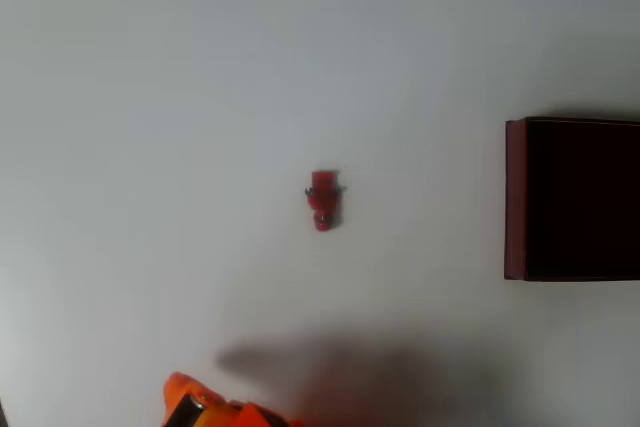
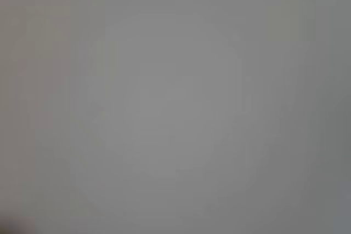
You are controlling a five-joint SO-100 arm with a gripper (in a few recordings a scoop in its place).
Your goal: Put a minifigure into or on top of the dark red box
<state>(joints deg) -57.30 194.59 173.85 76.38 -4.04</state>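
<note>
Minifigure (image 1: pixel 323 199): 1 small red toy with dark details, lying flat on the pale surface (image 1: pixel 150 97) near the middle of the overhead view, its long axis running roughly top to bottom. Box (image 1: pixel 515 197): dark red walls and near-black interior, at the right edge of that view, partly cut off, well apart from the minifigure and level with it. Arm (image 1: pixel 205 407): an orange part enters at the bottom edge, left of centre, well apart from the minifigure, with a soft shadow spreading to its right. Whether the jaws stand wide or narrow cannot be told. The wrist view gives a blurred, uniform grey field.
</note>
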